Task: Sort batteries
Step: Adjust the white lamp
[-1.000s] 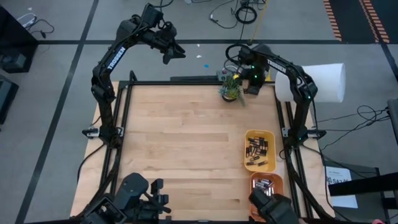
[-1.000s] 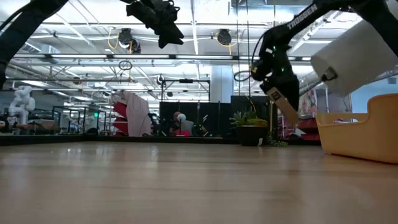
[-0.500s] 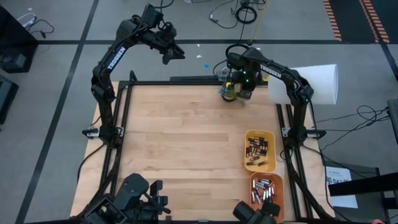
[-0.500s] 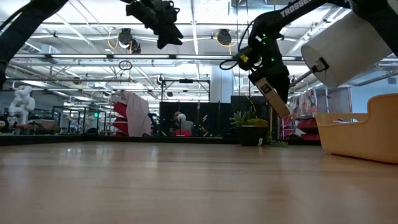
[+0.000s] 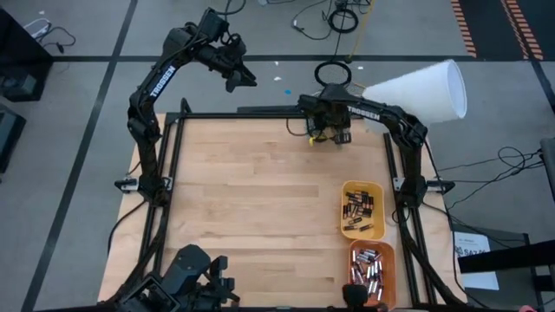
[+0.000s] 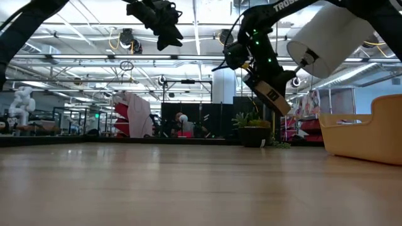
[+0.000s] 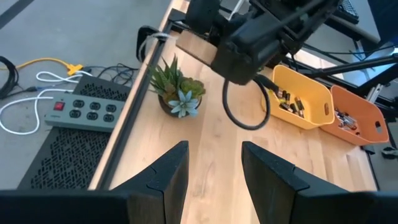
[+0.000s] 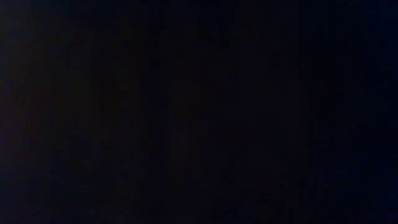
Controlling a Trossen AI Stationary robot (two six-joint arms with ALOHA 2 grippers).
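The left gripper (image 5: 245,76) hangs at upper left of the high view, fingers (image 7: 166,177) parted. The right gripper (image 5: 334,134) sits top centre — it's shut. The batteries (image 5: 362,211) fill the yellow tray (image 5: 346,228) and orange tray (image 5: 388,252) at lower right of the tabletop (image 5: 251,199).

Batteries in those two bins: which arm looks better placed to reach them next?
Probably the right. Its claw hangs over the table's far edge, on the same side as the yellow tray and orange tray holding the batteries. The left claw hovers beyond the table's far left corner, farther off.
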